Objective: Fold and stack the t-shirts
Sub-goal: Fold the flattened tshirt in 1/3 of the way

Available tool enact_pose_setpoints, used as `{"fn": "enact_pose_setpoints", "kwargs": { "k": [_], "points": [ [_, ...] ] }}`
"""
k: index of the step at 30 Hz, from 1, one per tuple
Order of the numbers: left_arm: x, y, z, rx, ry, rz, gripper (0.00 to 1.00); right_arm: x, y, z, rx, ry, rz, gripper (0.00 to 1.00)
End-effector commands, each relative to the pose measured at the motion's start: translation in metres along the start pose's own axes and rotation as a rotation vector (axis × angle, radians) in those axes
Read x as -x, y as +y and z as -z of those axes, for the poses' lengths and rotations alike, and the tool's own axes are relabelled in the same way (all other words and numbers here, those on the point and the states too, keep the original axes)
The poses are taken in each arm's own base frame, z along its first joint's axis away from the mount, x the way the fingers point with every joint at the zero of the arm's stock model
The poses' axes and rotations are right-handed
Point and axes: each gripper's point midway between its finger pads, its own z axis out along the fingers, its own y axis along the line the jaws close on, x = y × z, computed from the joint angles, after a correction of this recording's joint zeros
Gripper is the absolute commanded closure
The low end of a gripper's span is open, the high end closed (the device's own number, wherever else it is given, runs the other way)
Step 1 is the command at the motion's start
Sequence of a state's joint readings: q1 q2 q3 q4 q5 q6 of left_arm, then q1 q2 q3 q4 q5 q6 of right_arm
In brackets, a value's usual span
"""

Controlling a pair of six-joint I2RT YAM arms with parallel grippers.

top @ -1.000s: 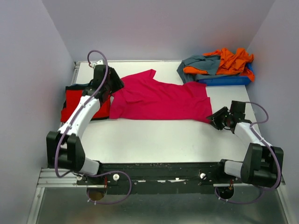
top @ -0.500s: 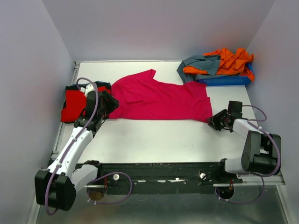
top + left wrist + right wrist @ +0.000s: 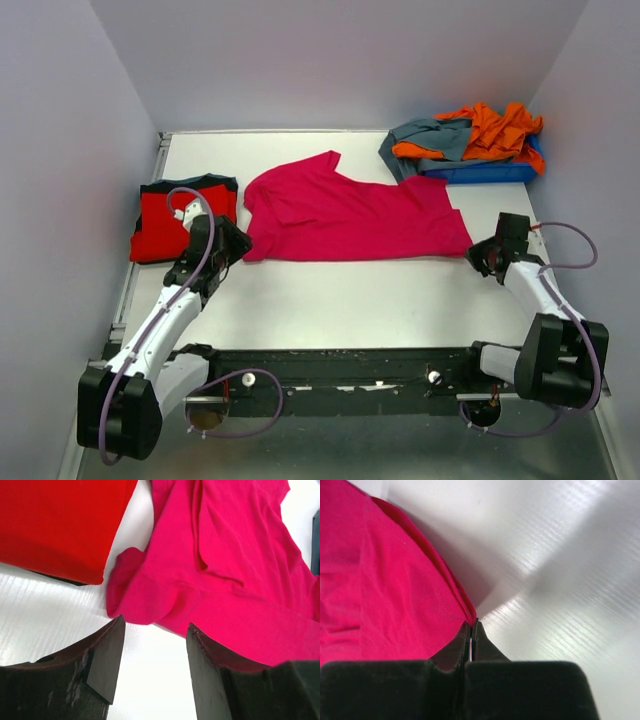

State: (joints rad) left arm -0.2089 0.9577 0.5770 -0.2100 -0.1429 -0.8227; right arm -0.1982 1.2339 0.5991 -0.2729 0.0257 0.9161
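The magenta-pink t-shirt [image 3: 350, 215] lies spread across the table [image 3: 330, 295], its near right corner apparently nipped in the tightly closed right gripper [image 3: 470, 629], while the left gripper [image 3: 155, 642] hangs with jaws apart and empty just short of the shirt's crumpled sleeve, beside the folded red t-shirt [image 3: 170, 225].

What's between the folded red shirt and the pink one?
Nothing: only a narrow strip of bare table separates red shirt from pink shirt, clearest in left wrist view.

Left gripper [image 3: 152, 630] sits low with its jaws spread apart, arm stretched out long behind it. Right gripper [image 3: 471, 626] is pinched tight on the pink tee [image 3: 380, 580] corner.
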Motion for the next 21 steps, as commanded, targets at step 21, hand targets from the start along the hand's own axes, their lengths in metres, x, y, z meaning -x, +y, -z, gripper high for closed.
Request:
{"fn": "enact_pose_setpoints", "kwargs": {
  "k": [21],
  "points": [
    [-0.05, 0.032, -0.049, 0.15, 0.036, 0.033, 0.41, -0.022, -0.034, -0.001, -0.033, 0.021, 0.043, 0.99]
  ]
}}
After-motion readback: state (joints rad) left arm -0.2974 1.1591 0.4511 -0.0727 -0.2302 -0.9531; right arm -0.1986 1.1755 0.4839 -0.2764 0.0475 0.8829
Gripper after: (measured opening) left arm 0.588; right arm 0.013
